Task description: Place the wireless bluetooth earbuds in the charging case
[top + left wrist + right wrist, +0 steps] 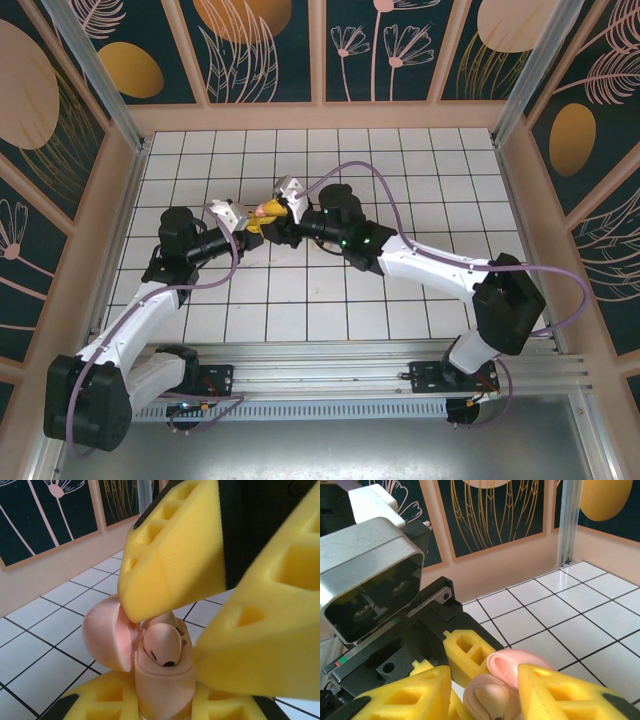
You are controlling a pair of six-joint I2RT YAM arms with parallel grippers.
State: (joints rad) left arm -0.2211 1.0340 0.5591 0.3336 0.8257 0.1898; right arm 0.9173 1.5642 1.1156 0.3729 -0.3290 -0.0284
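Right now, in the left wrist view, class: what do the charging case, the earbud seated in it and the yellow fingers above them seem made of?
Charging case: probably moulded plastic, smooth pink shell with soft sheen. Earbud: likely glossy plastic, rounded, with small dark spots. Right hand's fingers: seemingly printed plastic, matte yellow, finely ribbed surface.

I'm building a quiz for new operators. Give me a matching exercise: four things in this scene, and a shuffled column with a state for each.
1. earbud
2. charging case
3. left end effector
4. right end effector

A. clamped on the case
B. lid swung open
C. jaws apart, either side of the earbud
D. resting in the case

Pairs: 1-D, 2-B, 3-A, 4-C.
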